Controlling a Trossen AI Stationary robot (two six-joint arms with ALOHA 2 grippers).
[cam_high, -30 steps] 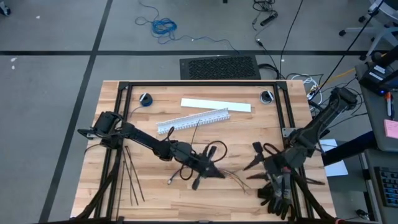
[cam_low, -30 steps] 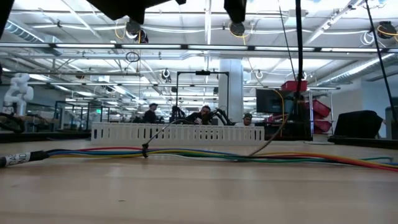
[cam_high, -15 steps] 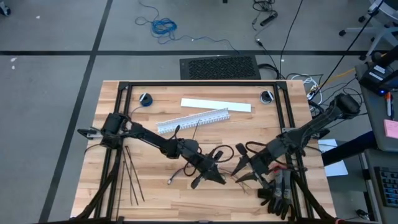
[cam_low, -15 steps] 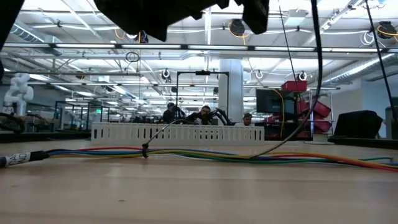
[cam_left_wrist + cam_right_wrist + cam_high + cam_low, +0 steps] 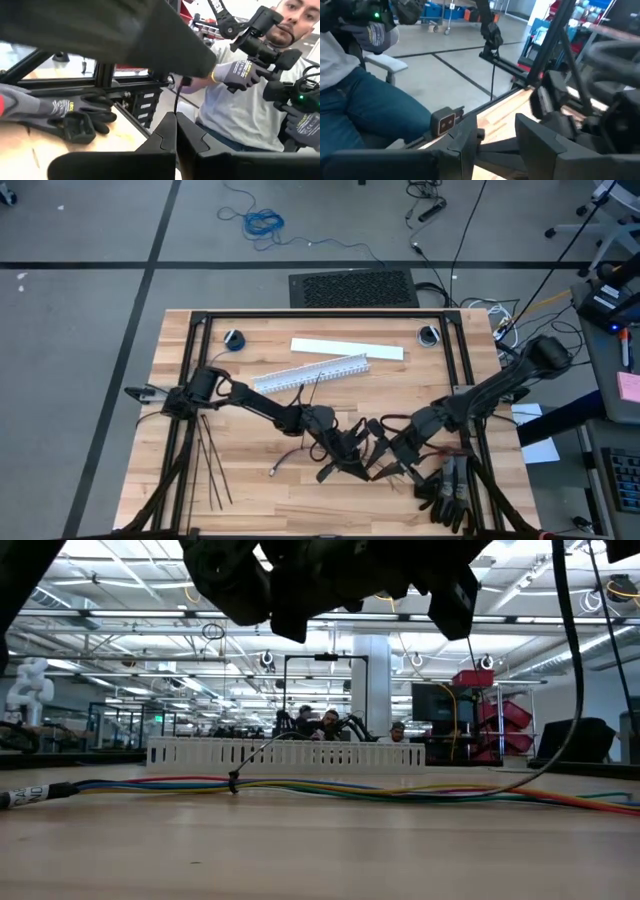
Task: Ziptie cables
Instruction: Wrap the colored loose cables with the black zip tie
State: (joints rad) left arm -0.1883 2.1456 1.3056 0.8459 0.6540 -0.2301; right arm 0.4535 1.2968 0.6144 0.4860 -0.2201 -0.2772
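1. Cables (image 5: 300,456) lie on the table (image 5: 250,490) under both arms; zipties (image 5: 208,460) rest well apart, near the left edge.
2. Left hand (image 5: 345,470): shut, holding a thin black ziptie.
3. Right hand (image 5: 385,465): partly open; close gently on the ziptie in the left hand.

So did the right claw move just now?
Yes. The right claw slid left across the wooden table, away from its right edge and toward the left claw.

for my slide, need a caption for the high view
Both arms meet over the table's front, left gripper beside right gripper.
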